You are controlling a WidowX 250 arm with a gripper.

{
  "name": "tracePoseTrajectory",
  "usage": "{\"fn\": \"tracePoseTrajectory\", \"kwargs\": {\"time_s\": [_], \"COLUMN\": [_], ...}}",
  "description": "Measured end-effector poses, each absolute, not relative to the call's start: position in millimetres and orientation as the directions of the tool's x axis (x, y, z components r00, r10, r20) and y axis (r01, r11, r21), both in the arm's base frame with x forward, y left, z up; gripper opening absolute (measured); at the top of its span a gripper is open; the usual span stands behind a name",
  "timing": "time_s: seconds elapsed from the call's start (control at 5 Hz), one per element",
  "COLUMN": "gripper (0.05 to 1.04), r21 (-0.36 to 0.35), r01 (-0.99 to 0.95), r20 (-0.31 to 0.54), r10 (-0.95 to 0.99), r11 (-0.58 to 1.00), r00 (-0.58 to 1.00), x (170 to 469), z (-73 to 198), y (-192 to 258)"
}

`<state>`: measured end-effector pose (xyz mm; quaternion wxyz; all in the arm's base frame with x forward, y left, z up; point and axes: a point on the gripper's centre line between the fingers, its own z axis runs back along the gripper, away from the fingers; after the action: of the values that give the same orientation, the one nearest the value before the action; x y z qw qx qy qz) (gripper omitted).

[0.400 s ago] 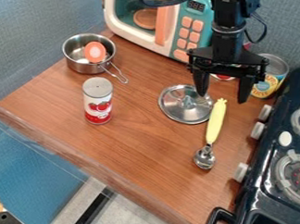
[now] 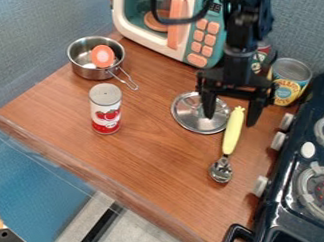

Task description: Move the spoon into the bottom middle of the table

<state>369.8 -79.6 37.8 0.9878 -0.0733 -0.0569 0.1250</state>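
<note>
Wooden surface (image 2: 153, 167), nearest along its front edge, downward in view from the jaws and off to their left side: probably the place meant by bottom middle. Toy stove (image 2: 291, 160) bordering it, to the right of the jaws. Next, just below the jaws in view, the spoon (image 2: 231, 138), lying flat with bowl toward the front and yellow handle pointing back up at the gap. Long axis roughly fore and aft, tipped a little, bowl end leftward; line from tip to tip of the jaws nearly square across it. A good match, by judgement: closing sideways on the handle with little or no turning of the wrist. Handle end showing between the two tips, nearer the right one, so perhaps a slight shift rightward and forward, then down. Height over the surface hard to tell. Metal lid (image 2: 192, 114) close by on the handle's left, partly behind the left tip; touching the handle or not, cannot tell. Risk of catching its rim or knob on the way down. Jaws standing wide apart, nothing held, hanging from the black arm (image 2: 245, 28). Red-labelled can (image 2: 105, 113) well to their left; farther back, small pot (image 2: 89, 73) and toy microwave (image 2: 198, 36).
</note>
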Motion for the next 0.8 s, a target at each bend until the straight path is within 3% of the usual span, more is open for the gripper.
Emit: {"fn": "tracePoseTrajectory", "kwargs": {"time_s": [0.4,0.8], "gripper": [1.001,1.000], "r21": [-0.114,-0.120], "r01": [-0.283,-0.213], "r20": [0.079,0.090], "r10": [0.292,0.225], "r11": [0.952,0.970], "r00": [0.953,0.970], "x": [379.1,383.2], "z": [3.9,-2.9], "y": [-74.7,-93.9]}}
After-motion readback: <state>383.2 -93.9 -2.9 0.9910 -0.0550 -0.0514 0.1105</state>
